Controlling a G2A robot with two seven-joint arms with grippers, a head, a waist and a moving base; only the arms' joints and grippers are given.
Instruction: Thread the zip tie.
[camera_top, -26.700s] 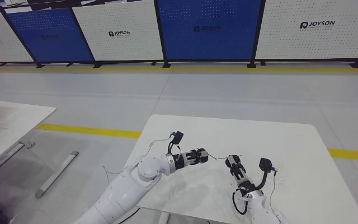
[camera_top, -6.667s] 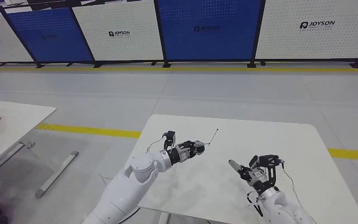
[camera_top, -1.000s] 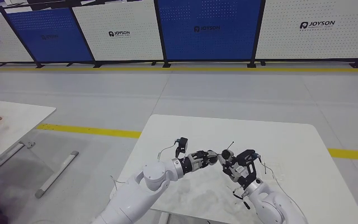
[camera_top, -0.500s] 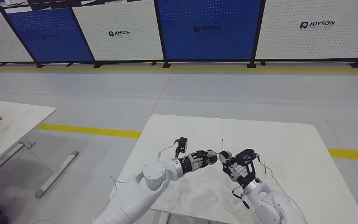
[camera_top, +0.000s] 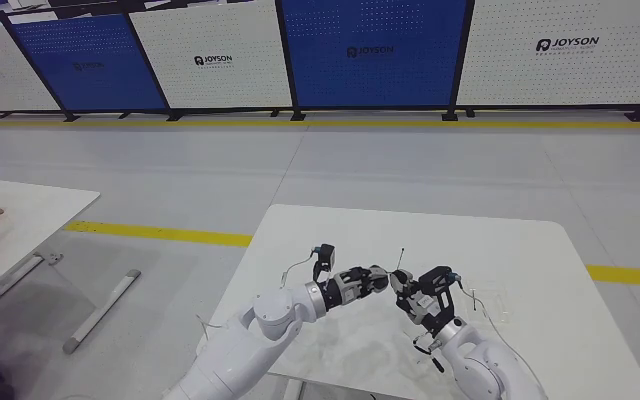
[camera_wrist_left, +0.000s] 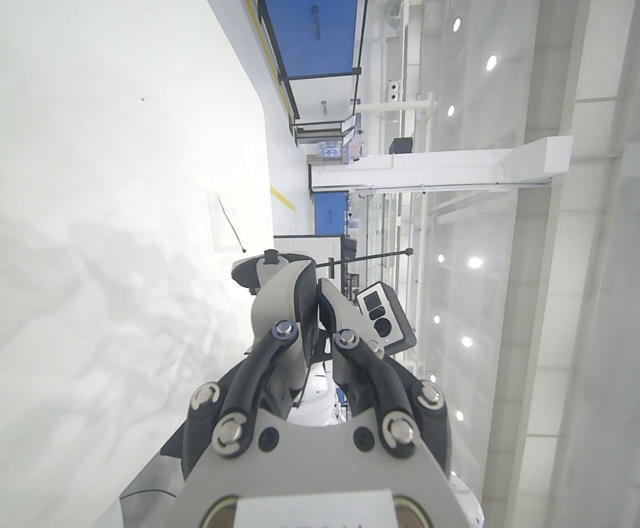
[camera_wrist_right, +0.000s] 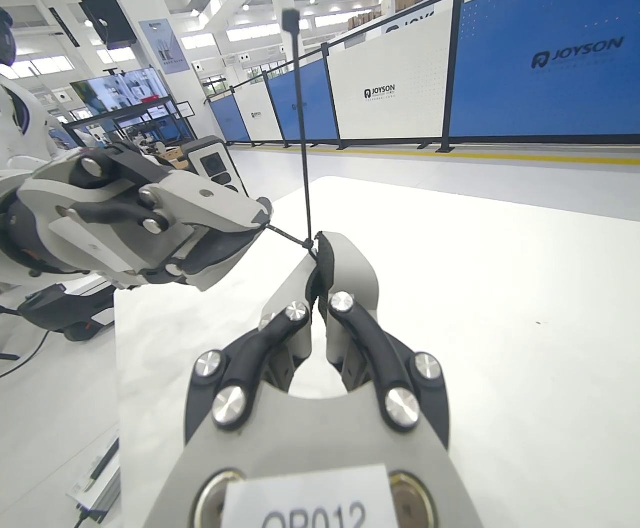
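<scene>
Over the 6 o'clock half of the white surface (camera_top: 500, 250) the two tools meet tip to tip. The left tool (camera_top: 382, 281) comes in from 9 o'clock, the right tool (camera_top: 401, 287) from 5 o'clock. Both are pinched narrow on black zip ties (camera_wrist_right: 302, 125): the left tool grips one, its head at the right tool's tips, and the right tool clamps another where it passes that head. From the right tool's tips the strap rises toward 12 o'clock, clear of the surface, its square head at the free end. A third tie (camera_wrist_left: 231, 225) lies flat on the surface, apart from both tools
</scene>
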